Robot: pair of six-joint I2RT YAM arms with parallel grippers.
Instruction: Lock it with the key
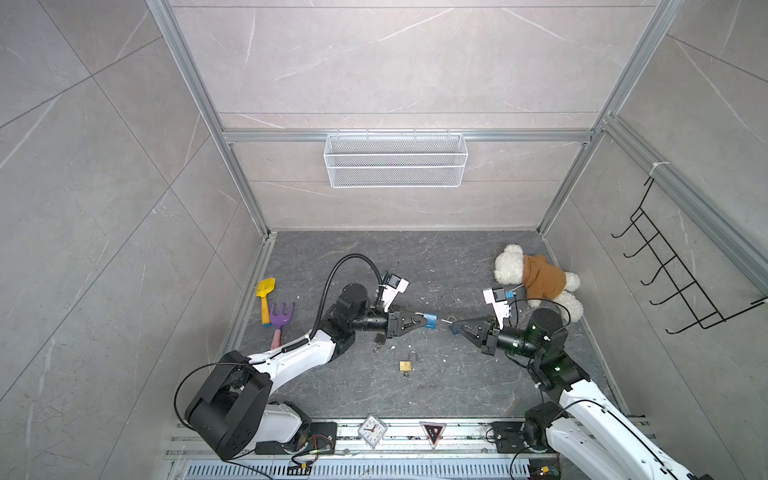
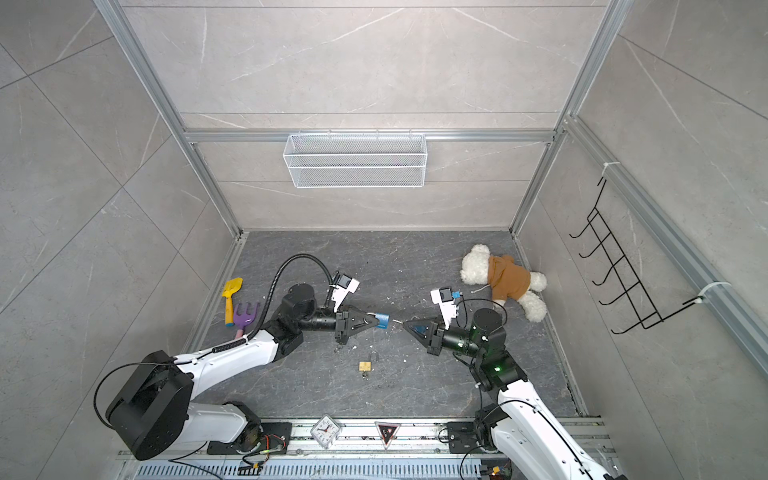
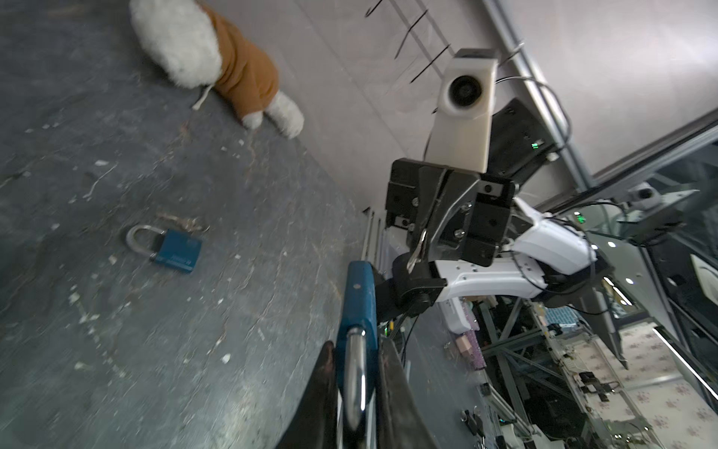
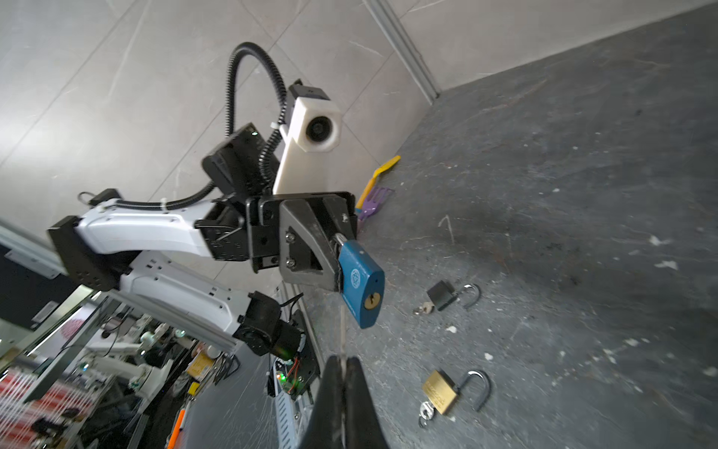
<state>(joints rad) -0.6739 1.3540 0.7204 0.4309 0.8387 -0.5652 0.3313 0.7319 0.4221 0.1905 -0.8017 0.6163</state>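
Observation:
In both top views my left gripper [image 1: 423, 320] [image 2: 374, 321] is shut on the shackle of a blue padlock [image 1: 432, 321] [image 2: 383, 321] held above the floor. The padlock body [image 3: 355, 295] sticks out past the fingertips, and its brass keyhole [image 4: 372, 300] faces my right arm. My right gripper [image 1: 456, 322] [image 4: 342, 359] is shut on a thin silver key [image 1: 448, 321] [image 4: 342, 334]. The key points at the padlock [image 4: 361, 283] with a small gap between them. In the left wrist view the key [image 3: 417, 252] hangs just beyond the padlock.
A brass padlock [image 1: 406, 365], a black padlock [image 4: 441, 295] and a second blue padlock [image 3: 176, 250] lie on the floor below the grippers. A teddy bear [image 1: 536, 278] lies far right. A yellow shovel [image 1: 264, 297] and purple rake [image 1: 280, 318] lie left.

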